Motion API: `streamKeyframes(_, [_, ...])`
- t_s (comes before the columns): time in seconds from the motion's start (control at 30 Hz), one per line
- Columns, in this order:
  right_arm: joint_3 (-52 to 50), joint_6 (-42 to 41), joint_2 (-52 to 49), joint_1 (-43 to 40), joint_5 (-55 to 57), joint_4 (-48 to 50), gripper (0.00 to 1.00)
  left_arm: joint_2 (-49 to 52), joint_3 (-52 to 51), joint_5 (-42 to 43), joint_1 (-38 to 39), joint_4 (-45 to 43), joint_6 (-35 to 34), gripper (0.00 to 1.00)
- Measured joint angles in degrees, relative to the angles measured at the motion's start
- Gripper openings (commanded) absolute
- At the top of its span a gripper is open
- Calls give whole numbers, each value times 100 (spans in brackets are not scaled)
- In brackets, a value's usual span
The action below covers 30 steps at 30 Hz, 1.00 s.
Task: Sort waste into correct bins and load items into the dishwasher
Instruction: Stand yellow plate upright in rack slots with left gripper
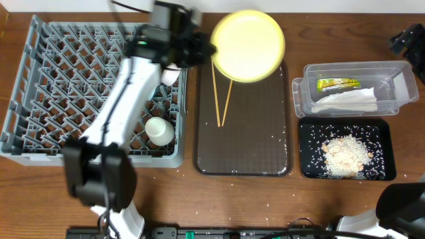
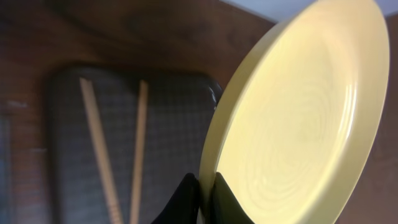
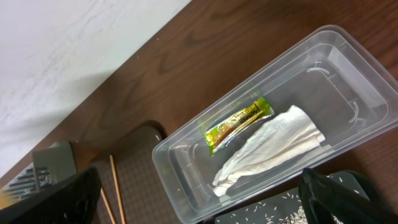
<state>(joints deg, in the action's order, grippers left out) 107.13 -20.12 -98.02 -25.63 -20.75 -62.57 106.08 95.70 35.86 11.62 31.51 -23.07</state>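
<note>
While the left gripper (image 1: 207, 49) (image 2: 206, 194) pinches the plate (image 1: 249, 44) (image 2: 298, 124) by its rim, with one finger on each side of the edge, the plate is in the air above the far end of the brown tray (image 1: 252, 156). The plate is yellow and round. In the left wrist view it is tipped up on its side. It covers the top ends of the chopsticks (image 1: 222, 99) (image 2: 102, 155). The two chopsticks lie on the brown tray. They are close at the near end and spread apart toward the plate. The plate does not touch the tray. The big grey rack (image 1: 40, 86) is to the left of the brown tray, just beside it. A white cup (image 1: 159, 130) stands in the rack near its front right corner. On the right side of the table (image 1: 312, 26) is the clear tub (image 1: 393, 70) (image 3: 348, 68). Inside it lie the green and yellow wrapper (image 1: 337, 84) (image 3: 239, 124) and the white napkin (image 1: 348, 101) (image 3: 273, 149), side by side and touching. Just in front of the tub is the black tray (image 1: 312, 136), with a heap of pale crumbs (image 1: 344, 156) in it and more bits scattered around. The right gripper (image 3: 199, 193) hangs over the tub. Its two black fingers (image 3: 62, 199) are spread wide apart and hold nothing.
</note>
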Motion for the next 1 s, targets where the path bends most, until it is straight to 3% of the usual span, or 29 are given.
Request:
streamKeyframes(0.2, [0,0,0,0,-2,2,99,-1025,-2,-767,-1517,914,754,7])
streamKeyframes(0.37, [0,0,0,0,-2,0,99,-1335,-2,-1384,-2422,1067,1270,7])
streamKeyframes(1.0, [0,0,0,0,-2,0,99,-1335,-103,-3539,-3143,332,2529,7])
